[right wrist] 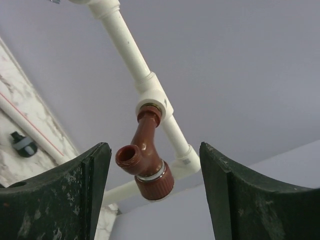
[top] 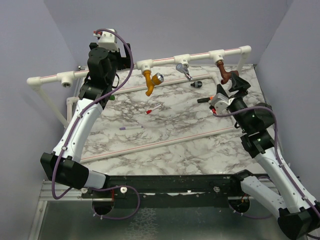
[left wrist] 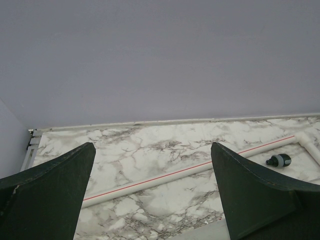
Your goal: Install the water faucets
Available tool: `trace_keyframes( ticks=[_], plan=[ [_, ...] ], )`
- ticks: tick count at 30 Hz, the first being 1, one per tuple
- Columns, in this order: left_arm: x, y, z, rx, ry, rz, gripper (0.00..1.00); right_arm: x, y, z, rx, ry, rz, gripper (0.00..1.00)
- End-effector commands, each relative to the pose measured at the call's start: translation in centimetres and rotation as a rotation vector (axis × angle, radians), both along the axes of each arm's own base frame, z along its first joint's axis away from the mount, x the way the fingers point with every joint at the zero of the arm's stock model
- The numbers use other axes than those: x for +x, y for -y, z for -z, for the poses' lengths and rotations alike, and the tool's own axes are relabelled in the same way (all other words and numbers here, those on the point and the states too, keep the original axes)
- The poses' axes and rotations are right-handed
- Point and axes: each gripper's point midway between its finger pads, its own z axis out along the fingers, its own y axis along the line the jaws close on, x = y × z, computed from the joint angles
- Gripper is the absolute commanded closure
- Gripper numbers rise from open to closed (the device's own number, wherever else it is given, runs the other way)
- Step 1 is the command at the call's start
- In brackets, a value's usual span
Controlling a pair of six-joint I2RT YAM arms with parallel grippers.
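Observation:
Three water faucets hang from the tee sockets of the white pipe rail [top: 165,60] at the back: mustard-orange [top: 150,81], silver-grey [top: 183,69] and dark brown [top: 224,73]. The leftmost socket [top: 66,80] is empty. A small green bit [top: 113,98] shows beside the left arm; I cannot tell whether it is the dark green faucet. My right gripper [top: 233,83] is open just in front of the brown faucet [right wrist: 148,152]. The faucet sits between the fingers [right wrist: 154,146] in the right wrist view, untouched. My left gripper [top: 117,64] is raised near the rail, open and empty [left wrist: 152,150].
Joined white pipes with red stripes lie on the marble table [top: 165,142] [left wrist: 180,171]. A black cap [top: 196,84] [left wrist: 278,160], a black-and-orange piece [top: 205,100], a red-tipped marker [top: 152,109] and a purple one [top: 130,128] lie mid-table. Grey walls close three sides.

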Motion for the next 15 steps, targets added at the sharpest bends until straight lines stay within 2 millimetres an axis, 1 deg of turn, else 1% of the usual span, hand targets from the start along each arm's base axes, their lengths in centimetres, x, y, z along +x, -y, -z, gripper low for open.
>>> trace_keyframes(
  ticks=[1, 5, 8, 11, 15],
  plan=[
    [0.3, 0.0, 7.1, 0.035, -0.21, -0.004, 0.01, 0.9, 1.2, -1.8, -0.095, 0.137, 0.124, 0.25],
    [0.3, 0.0, 7.0, 0.034, -0.209, -0.003, 0.01, 2.0, 1.7, -1.3, -0.148, 0.143, 0.204, 0.28],
    [0.3, 0.0, 7.0, 0.034, -0.207, -0.003, 0.01, 2.5, 2.0, -1.5, -0.155, 0.162, 0.246, 0.31],
    [0.3, 0.0, 7.0, 0.033, -0.207, -0.001, 0.01, 3.2, 2.3, -1.4, -0.191, 0.159, 0.303, 0.36],
    [0.3, 0.0, 7.1, 0.033, -0.21, 0.0, 0.01, 3.9, 2.5, -1.4, -0.189, 0.16, 0.342, 0.39]
  ],
)
